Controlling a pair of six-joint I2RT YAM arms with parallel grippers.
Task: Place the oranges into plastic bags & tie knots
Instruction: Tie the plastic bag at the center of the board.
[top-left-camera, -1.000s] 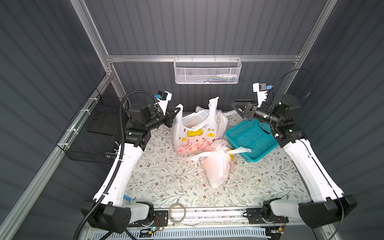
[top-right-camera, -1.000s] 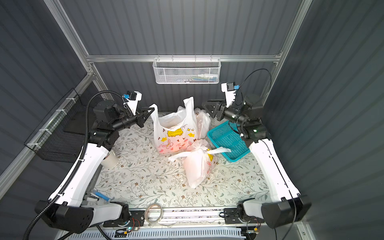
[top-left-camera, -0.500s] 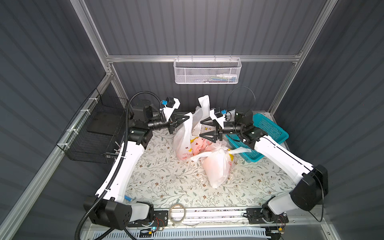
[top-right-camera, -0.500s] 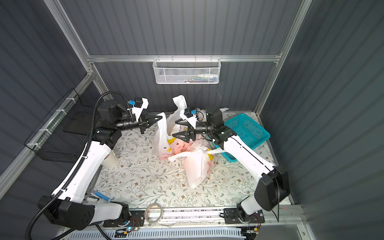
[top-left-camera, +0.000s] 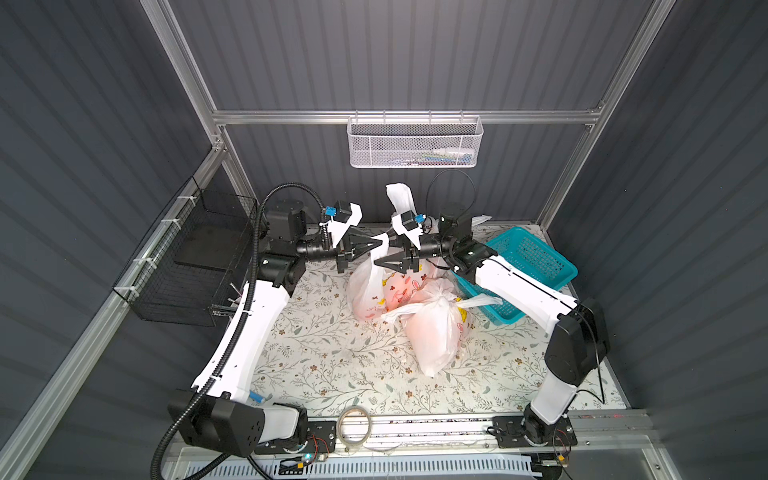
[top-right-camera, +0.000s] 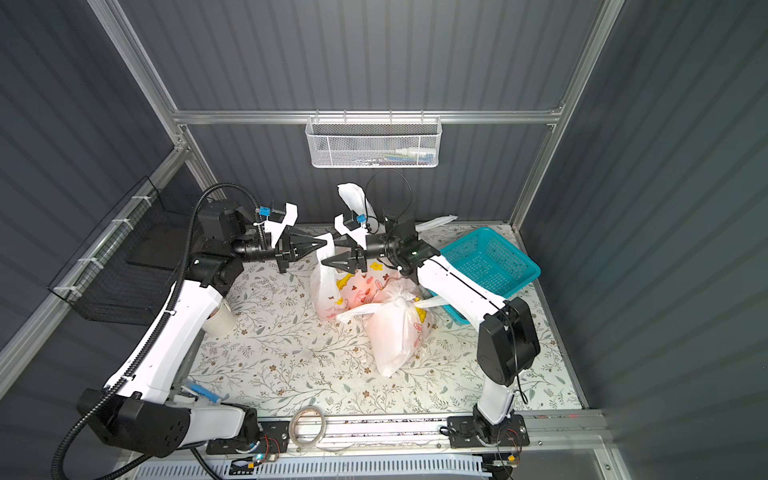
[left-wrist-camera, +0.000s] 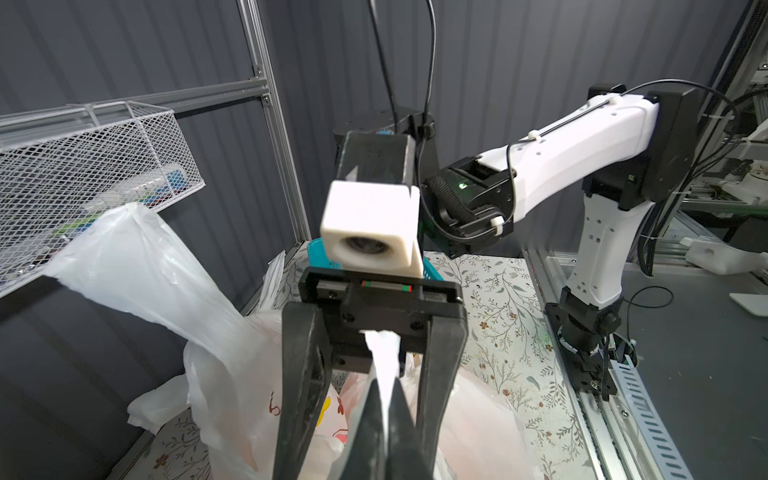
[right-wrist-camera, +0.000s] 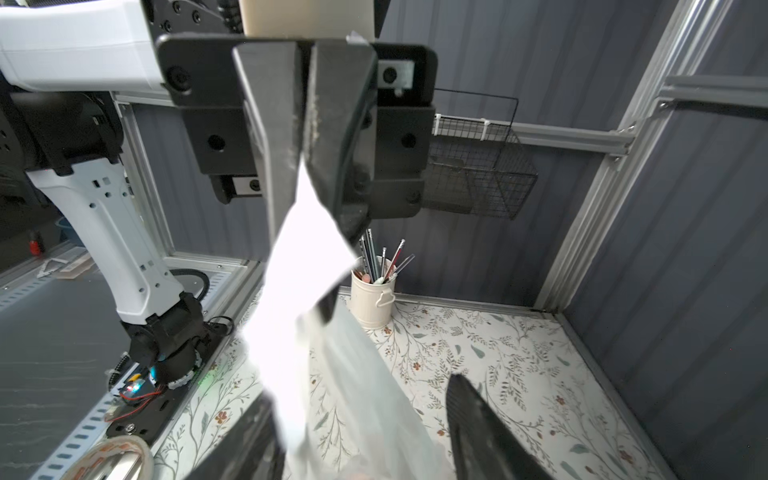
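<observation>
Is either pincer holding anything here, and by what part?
The left pincer is shut on one handle strip of the untied plastic bag. The right pincer stands open around that strip, gripping nothing.

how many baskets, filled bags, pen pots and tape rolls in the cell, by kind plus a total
baskets: 3 - teal plastic basket, white mesh basket, black wire basket
filled bags: 3 - two knotted bags, open bag
pen pot: 1
tape roll: 1
total: 8
</observation>
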